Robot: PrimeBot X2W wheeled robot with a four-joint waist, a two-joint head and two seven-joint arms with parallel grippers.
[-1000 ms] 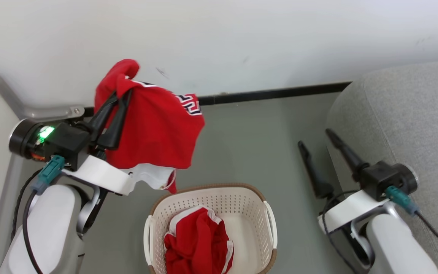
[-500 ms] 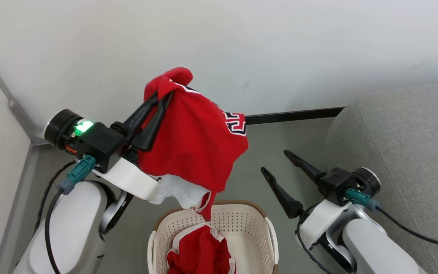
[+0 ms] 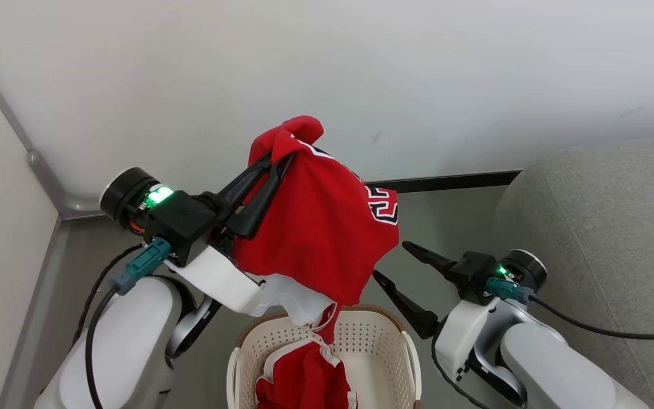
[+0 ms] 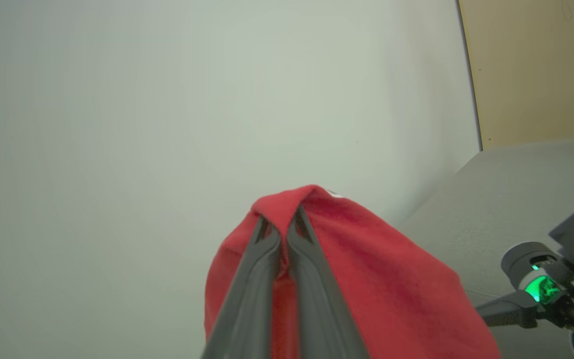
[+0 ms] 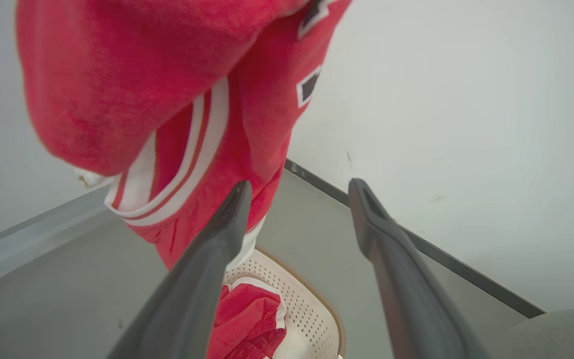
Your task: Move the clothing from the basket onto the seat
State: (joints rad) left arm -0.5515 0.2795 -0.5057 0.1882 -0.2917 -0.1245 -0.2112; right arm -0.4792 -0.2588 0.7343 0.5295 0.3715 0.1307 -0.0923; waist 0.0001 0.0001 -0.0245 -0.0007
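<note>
The clothing is two red garments. My left gripper (image 3: pixel 279 159) is shut on a fold of the red jersey (image 3: pixel 321 227), which hangs high above the basket (image 3: pixel 386 335) with its white-trimmed hem dangling near the rim. The wrist view shows the left gripper (image 4: pixel 281 227) pinching the jersey (image 4: pixel 376 284). The red shorts (image 3: pixel 304 380) lie bunched inside the cream basket. My right gripper (image 3: pixel 391 260) stands open just right of the hanging jersey, empty. From its wrist, the right gripper (image 5: pixel 299 185) frames the jersey (image 5: pixel 157 75), with basket (image 5: pixel 317 299) and shorts (image 5: pixel 247 314) below. The grey seat (image 3: pixel 605 227) lies to the right.
A white wall (image 3: pixel 361 68) with a black skirting strip (image 3: pixel 446 182) rises close behind the basket. Another wall closes off the left side at a corner (image 3: pixel 43 170). Grey floor (image 3: pixel 446 221) runs between the basket and the seat.
The head view has shifted. My left gripper has carried the jersey rightward to above the basket. The open right gripper has swung left, closer to the hanging jersey.
</note>
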